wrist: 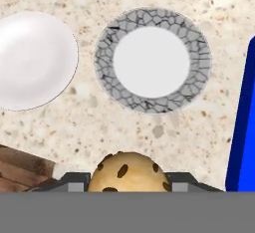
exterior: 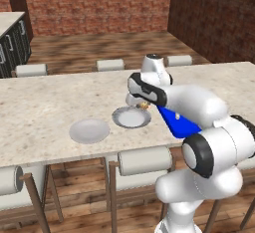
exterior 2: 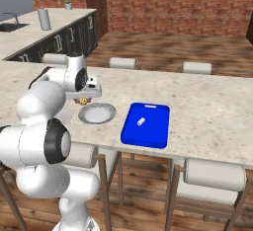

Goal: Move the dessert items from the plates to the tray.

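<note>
My gripper (exterior: 143,105) (exterior 2: 84,99) (wrist: 127,184) is shut on the golden-brown cookie ball (wrist: 128,171) (exterior 2: 84,100) and holds it well above the counter, on the near side of the rimmed plate (exterior: 131,118) (exterior 2: 97,113) (wrist: 152,60). That plate is bare. To its left lies the plain plate (exterior: 89,130) (wrist: 32,60), also bare. The small white oblong piece (exterior 2: 141,121) lies on the blue tray (exterior 2: 148,134) (exterior: 174,123) (wrist: 244,127), which sits just right of the rimmed plate. My arm covers part of the tray in the left base view.
The long stone counter (exterior: 45,102) (exterior 2: 207,101) has stools along its near side (exterior: 144,160) (exterior 2: 215,175) and far side (exterior: 110,64) (exterior 2: 196,67). A dark kitchen unit (exterior 2: 59,37) with a grey canister (exterior 2: 44,19) stands at the back left.
</note>
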